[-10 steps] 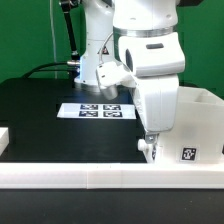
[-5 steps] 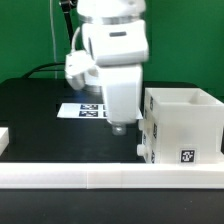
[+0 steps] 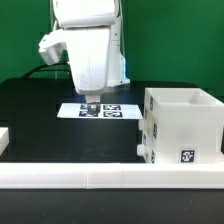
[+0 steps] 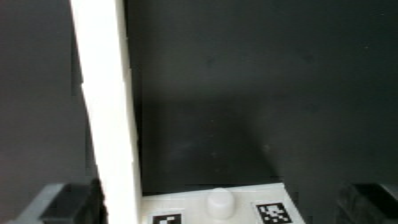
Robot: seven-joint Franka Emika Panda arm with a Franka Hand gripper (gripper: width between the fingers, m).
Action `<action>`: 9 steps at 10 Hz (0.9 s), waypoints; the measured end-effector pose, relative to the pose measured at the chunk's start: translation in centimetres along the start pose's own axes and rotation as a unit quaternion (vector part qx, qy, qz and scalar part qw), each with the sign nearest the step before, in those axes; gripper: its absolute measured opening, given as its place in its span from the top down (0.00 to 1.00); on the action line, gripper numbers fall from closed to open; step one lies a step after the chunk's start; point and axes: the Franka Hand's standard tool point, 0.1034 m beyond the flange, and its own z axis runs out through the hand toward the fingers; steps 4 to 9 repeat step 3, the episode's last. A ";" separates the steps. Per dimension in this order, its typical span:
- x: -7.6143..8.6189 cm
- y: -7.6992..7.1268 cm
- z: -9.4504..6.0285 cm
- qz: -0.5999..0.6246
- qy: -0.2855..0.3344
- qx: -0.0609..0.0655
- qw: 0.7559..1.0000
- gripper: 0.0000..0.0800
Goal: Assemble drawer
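The drawer's large white housing (image 3: 185, 125) stands at the exterior view's right, open side up, with square tags on its front. My gripper (image 3: 90, 102) hangs well to its left, well above the table, and holds nothing. In the wrist view dark fingers (image 4: 63, 205) show at both lower corners, wide apart. Between them lies a white tagged surface (image 4: 231, 207) with a small rounded bump; I cannot tell what it is. A white piece (image 3: 3, 136) at the far left edge is mostly cut off.
The long white border rail (image 3: 110, 178) runs along the front of the black table and shows as a white bar in the wrist view (image 4: 103, 100). A black cable lies at the back left.
My arm has left the housing's front left corner and swung to the exterior view's left and up, ending in front of the marker board. The housing has not moved.
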 end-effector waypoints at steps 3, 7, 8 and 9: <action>0.0 0.0 0.1 0.000 0.000 0.001 1.000 0.19; 0.0 0.0 0.1 0.000 0.000 0.001 1.000 0.19; 0.0 0.0 0.1 0.000 0.000 0.001 1.000 0.19; 0.0 0.0 0.1 0.000 0.000 0.001 1.000 0.19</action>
